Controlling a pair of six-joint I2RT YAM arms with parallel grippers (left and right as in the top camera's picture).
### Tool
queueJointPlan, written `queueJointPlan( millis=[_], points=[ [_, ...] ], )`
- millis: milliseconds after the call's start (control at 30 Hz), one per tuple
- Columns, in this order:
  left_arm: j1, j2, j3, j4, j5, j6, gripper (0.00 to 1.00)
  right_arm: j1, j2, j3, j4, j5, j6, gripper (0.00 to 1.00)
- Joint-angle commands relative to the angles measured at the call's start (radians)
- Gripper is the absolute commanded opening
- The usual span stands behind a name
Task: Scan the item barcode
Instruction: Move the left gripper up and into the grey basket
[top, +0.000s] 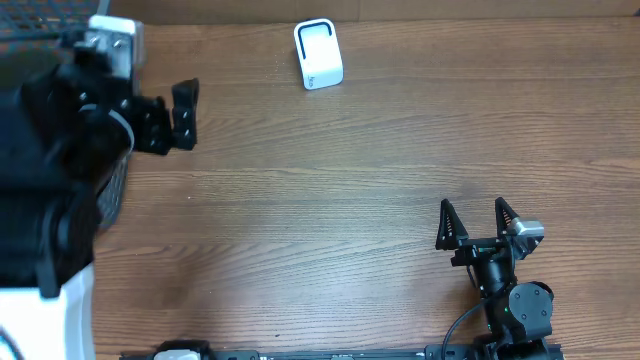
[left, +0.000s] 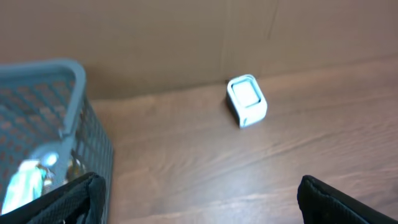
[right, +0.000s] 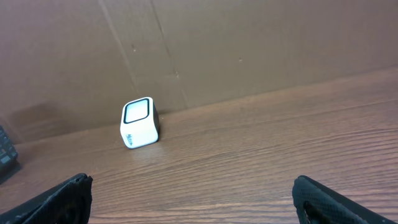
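The white scanner (top: 318, 55) stands at two o'clock from the wide left end effector (top: 186, 116). The right end effector (top: 474, 222) is also wide. Wooden table (top: 330, 200), cardboard wall (right: 249, 37).

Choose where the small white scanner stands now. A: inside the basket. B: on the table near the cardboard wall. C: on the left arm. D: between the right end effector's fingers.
B: the white scanner sits on the bare table by the cardboard wall, apart from the basket and from the left end effector and right end effector, both open.
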Motion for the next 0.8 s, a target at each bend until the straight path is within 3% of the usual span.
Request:
queueJointPlan(
  millis=[0,100,300,500,767],
  points=[
    [0.005,0.042,0.017,-0.019,-0.107,0.02,1.0,-0.003,-0.01,-0.011,0.002,-0.005,-0.005,1.0],
    [0.006,0.089,0.017,-0.017,-0.226,0.022,0.99,-0.003,-0.01,-0.011,0.002,-0.005,-0.005,1.0],
    [0.07,0.123,0.017,0.037,-0.249,0.024,1.0,-0.003,-0.01,-0.011,0.002,-0.005,-0.005,1.0],
    [0.249,0.134,0.017,0.13,-0.188,0.018,1.0,-0.003,-0.01,-0.011,0.003,-0.005,-0.005,1.0],
    [0.523,0.191,0.017,0.144,-0.031,0.017,1.0,-0.003,-0.01,-0.011,0.002,-0.005,-0.005,1.0]
  ],
)
